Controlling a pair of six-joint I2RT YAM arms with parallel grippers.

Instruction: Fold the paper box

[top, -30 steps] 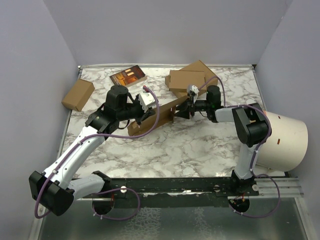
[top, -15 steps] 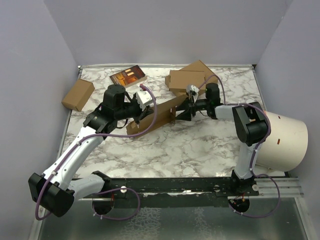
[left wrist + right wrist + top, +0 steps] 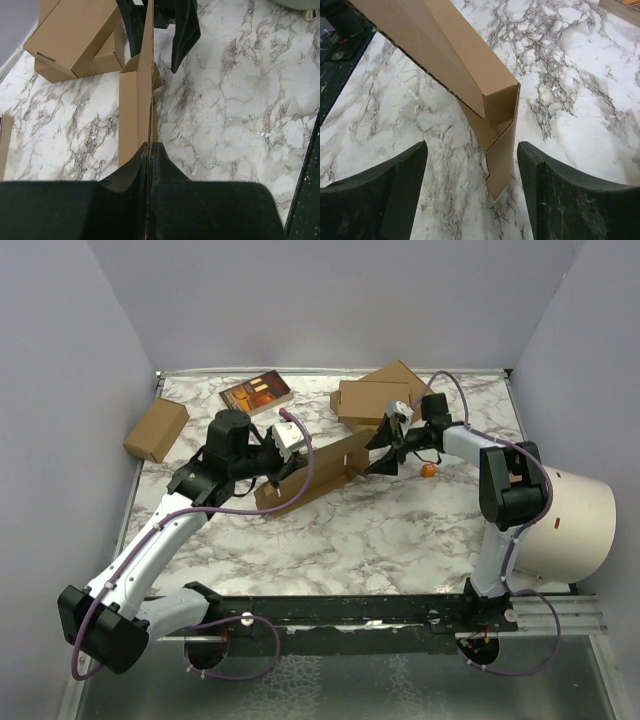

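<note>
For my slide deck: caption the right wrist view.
Open right pincer flanks the paper box's folded end over the marble table.

The paper box [image 3: 312,472] stands on edge mid-counter [image 3: 350,530], running from 8 o'clock to 2 o'clock. The left tool [image 3: 149,147] pinches its upper edge toward the 8 o'clock end. The right tool [image 3: 470,150] straddles the 2 o'clock end without touching. Stacked boxes [image 3: 375,400] lie behind at 1 o'clock, and a small carton [image 3: 156,429] lies at 10 o'clock.

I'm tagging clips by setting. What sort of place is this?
Likely a robotics lab cell: a left arm and right arm bolted to a rail, a marble-print table inside plain walls, and the paper box among spare cartons.
</note>
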